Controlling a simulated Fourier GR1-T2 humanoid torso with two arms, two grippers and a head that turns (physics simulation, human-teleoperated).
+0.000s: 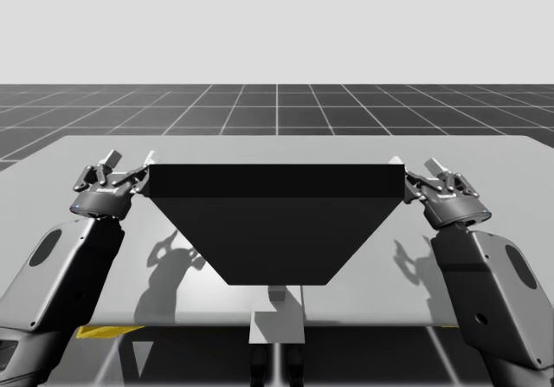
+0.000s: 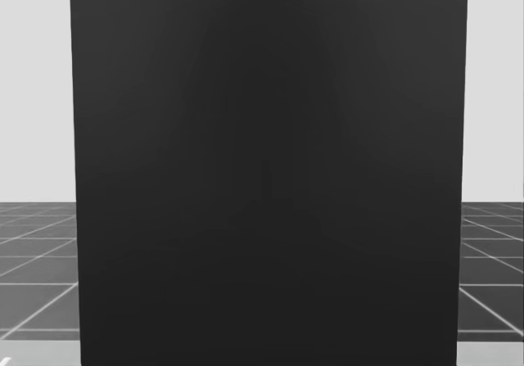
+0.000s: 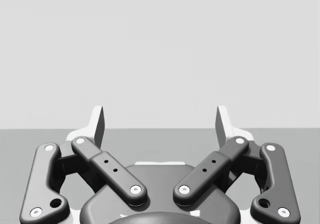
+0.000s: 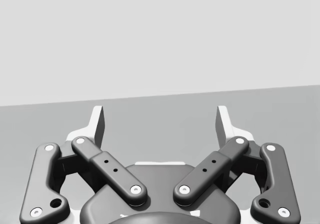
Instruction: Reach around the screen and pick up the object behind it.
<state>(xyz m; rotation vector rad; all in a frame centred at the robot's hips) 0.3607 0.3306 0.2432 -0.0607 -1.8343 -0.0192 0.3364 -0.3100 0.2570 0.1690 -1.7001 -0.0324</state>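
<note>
The dark screen (image 1: 275, 222) stands mid-frame on the table (image 1: 277, 149) and blocks my head's sight, so the object behind it is hidden. My left gripper (image 1: 131, 158), centre left, and right gripper (image 1: 414, 164), centre right, flank its edges, fingers spread wide and empty, likely poised to reach round

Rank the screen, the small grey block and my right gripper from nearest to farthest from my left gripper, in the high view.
1. The screen: its upper left corner is beside my left gripper.
2. The small grey block: centre, below the screen's foot.
3. My right gripper: across the screen, at its upper right corner.
</note>
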